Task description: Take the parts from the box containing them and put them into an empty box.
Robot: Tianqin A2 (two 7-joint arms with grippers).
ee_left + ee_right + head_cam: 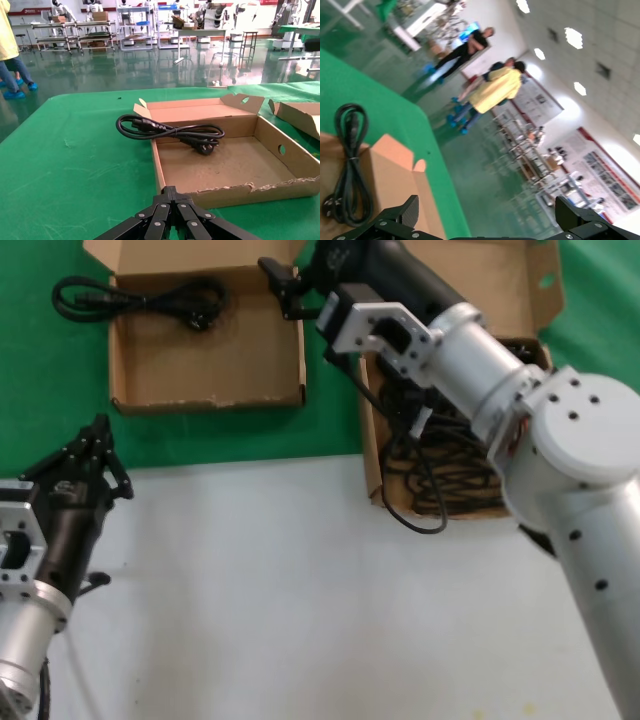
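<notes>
The low-walled empty box (205,360) sits at the back left on the green mat. One black power cord (140,295) lies across its back left corner, its loop end outside on the mat. It also shows in the left wrist view (170,131) and the right wrist view (350,160). The box with the tall holed lid (500,280) stands at the right and holds several bundled cords (455,475), mostly hidden under my right arm. My right gripper (283,287) (487,210) is open and empty, raised between the two boxes. My left gripper (97,440) (172,195) is shut and empty, low at the front left.
The green mat (320,420) covers the back and the white table (280,580) the front. The arm's thin cable (415,520) loops over the right box's front wall. The low box's frayed front edge (250,187) faces my left gripper. People stand far off (492,90).
</notes>
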